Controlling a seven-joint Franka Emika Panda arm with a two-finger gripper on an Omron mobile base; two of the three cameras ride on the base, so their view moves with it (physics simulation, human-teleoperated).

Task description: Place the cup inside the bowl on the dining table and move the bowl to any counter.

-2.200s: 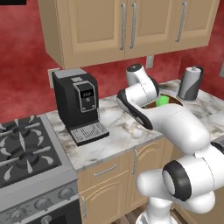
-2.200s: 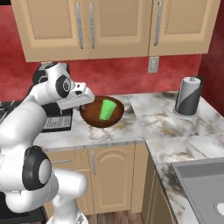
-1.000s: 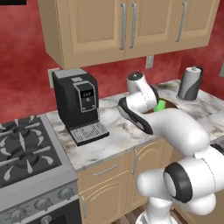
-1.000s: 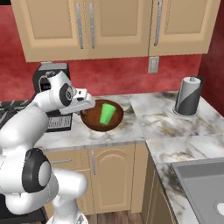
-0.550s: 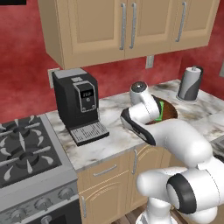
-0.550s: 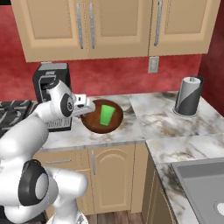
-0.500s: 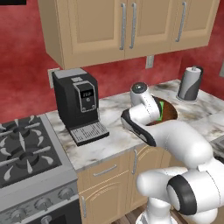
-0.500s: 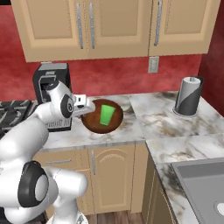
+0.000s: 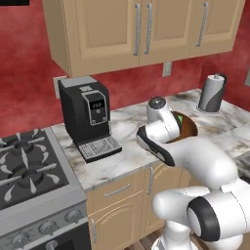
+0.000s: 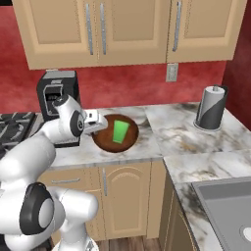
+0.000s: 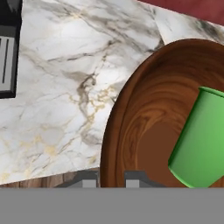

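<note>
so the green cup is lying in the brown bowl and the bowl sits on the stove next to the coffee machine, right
Not quite. The green cup does lie in the brown bowl, but the bowl sits on the marbled counter, not on the stove. The right base view shows it on the worktop, to the right of the coffee machine.

Bright, even, sharp rendered light with only soft faint shadows.

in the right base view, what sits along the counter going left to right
coffee machine → gripper at the bowl's left rim → bowl with the cup inside → paper towel roll → sink at the near right
</note>
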